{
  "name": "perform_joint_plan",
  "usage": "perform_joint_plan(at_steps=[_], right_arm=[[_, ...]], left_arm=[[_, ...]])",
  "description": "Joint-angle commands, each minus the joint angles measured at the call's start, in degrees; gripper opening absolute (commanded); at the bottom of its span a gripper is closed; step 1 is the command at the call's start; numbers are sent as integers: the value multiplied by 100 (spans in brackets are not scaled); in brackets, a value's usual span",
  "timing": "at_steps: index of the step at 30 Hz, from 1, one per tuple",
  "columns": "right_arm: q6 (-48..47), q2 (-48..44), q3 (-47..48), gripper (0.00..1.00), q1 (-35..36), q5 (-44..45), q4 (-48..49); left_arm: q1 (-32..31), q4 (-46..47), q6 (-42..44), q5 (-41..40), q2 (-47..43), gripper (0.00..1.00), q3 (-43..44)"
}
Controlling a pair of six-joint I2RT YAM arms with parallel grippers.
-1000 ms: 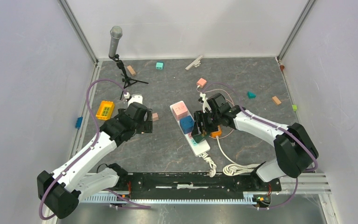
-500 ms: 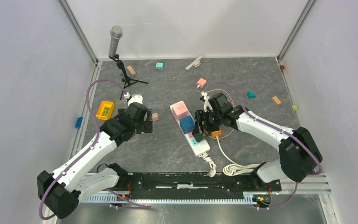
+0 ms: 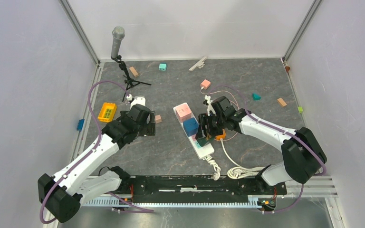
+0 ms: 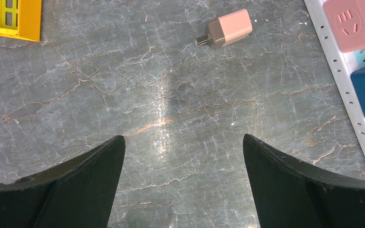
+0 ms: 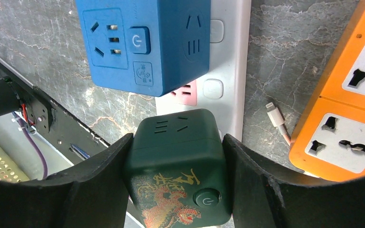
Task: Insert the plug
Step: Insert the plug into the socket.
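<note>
My right gripper (image 5: 177, 156) is shut on a dark green cube plug (image 5: 178, 166) with a gold and red dragon print and a round power button. It holds the cube over the near part of the white power strip (image 5: 228, 71), just below a blue cube adapter (image 5: 142, 42) that sits on the strip. In the top view the green cube (image 3: 201, 140) is above the strip (image 3: 204, 151), with a blue (image 3: 190, 126) and a pink cube (image 3: 183, 111) farther along. My left gripper (image 4: 183, 145) is open and empty over bare floor.
An orange socket block (image 5: 347, 95) with a white cable end lies right of the strip. A small pink charger (image 4: 225, 34) and a yellow tray (image 4: 14, 19) lie ahead of the left gripper. A microphone stand (image 3: 123, 71) and several small blocks are scattered farther back.
My right gripper with the green cube has shifted only slightly over the strip. The left arm has not moved.
</note>
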Motion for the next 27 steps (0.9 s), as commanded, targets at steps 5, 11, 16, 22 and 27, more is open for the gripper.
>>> perform_joint_plan(at_steps=[5,11,16,22,27], right_arm=[[52,71,-44,0,93,186,143],[59,-26,-1,0,181,299,-14],[53,-145,117,0,224,496,-150],[23,-244,207,0,250,634,-235],[14,-186,60,0,259,689,-136]], left_arm=[[11,33,146,-175,-33,100,113],[7,26,147,-177,-36,100,112],[4,28,146,-173,-40,100,112],[8,32,146,-175,-32,100,112],[10,31,146,-173,-18,100,114]])
